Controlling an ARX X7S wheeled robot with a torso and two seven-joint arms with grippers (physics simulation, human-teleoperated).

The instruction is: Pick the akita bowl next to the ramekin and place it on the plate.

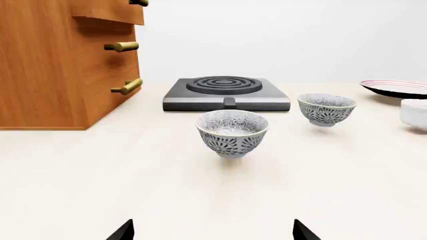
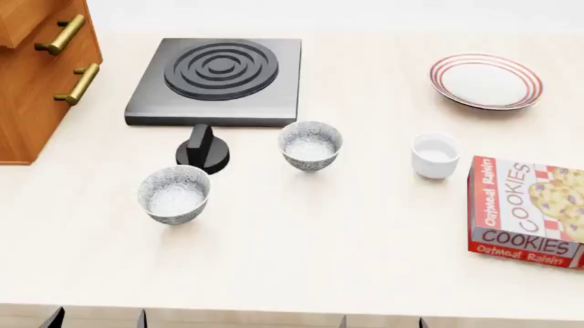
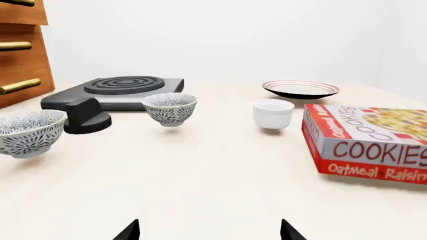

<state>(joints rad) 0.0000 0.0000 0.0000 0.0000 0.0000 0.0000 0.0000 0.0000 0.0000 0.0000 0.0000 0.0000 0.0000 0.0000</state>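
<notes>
Brown wood fills the far left of the head view, where a cabinet point(image 2: 32, 75) with brass handles stands at the edge of the pale table point(image 2: 301, 232). Just right of it sits a dark single-burner stove point(image 2: 219, 78), and its black knob point(image 2: 202, 150) lies loose on the table in front of it. A patterned bowl point(image 2: 174, 194) stands upright before the knob (this is the look-alike, well apart from the white cup). Further right, near the stove's front corner, stands the akita bowl point(image 2: 310, 145), upright, on the table and held by nothing. To its right, with a gap between them, is the ramekin point(image 2: 435, 155), and behind that, toward the back of the table, the plate point(image 2: 486, 81) lies with nothing on it. A red cookie box point(image 2: 526, 212) lies flat at the right edge, just beside the ramekin. The left gripper point(image 1: 213, 231) shows only two dark fingertips, spread wide apart with nothing between them, low over the table facing the look-alike bowl. The right gripper point(image 3: 209, 230) also has its fingertips spread apart around nothing, well short of the akita bowl.
</notes>
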